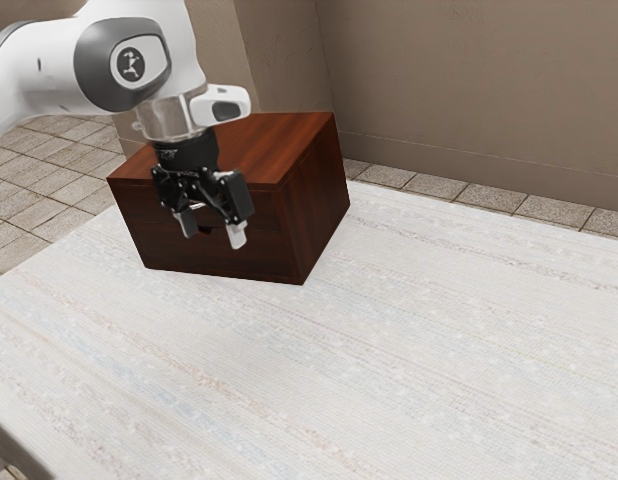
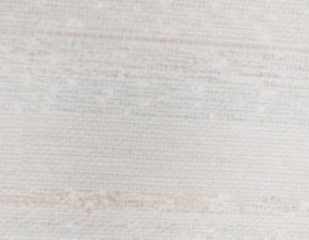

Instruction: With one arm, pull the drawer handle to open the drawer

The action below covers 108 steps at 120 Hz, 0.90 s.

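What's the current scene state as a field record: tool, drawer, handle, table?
tool: open, pointing down, in front of the cabinet's front face
cabinet: dark wood box, standing on the table
drawer: front looks flush, no gap seen; appears shut
handle: cannot tell; possibly hidden behind the tool
table: pale woven surface; the wrist view looks down on it

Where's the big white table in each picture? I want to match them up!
Exterior view: the white table spreads across the lower part, under the brown wooden box and the pincer.
Wrist view: the table's woven top lies close under the hand.
Shared landmark: the faint coloured streaks running along the table's weave.
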Motion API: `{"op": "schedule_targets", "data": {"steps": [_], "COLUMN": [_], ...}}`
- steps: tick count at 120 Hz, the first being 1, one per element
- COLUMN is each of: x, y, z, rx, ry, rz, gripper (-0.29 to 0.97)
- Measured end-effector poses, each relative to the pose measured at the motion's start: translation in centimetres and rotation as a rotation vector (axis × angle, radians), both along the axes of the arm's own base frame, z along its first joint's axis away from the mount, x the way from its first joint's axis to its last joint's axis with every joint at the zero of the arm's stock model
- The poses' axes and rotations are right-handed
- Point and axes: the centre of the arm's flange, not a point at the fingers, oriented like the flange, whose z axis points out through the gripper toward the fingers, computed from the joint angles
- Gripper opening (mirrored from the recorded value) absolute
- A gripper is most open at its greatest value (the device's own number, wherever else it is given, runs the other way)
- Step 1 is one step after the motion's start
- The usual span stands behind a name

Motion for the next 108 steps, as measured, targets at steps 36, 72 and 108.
{"op": "schedule_targets", "data": {"steps": [36, 72, 108], "x": [-0.4, -1.6, -1.6], "y": [0.3, 0.2, 1.5], "z": [1.9, 7.2, -4.9], "rx": [0.007, 0.020, 0.053], "ry": [-0.027, -0.082, 0.073], "rz": [-0.013, -0.023, -0.032], "gripper": [0.68, 0.68, 0.68]}}
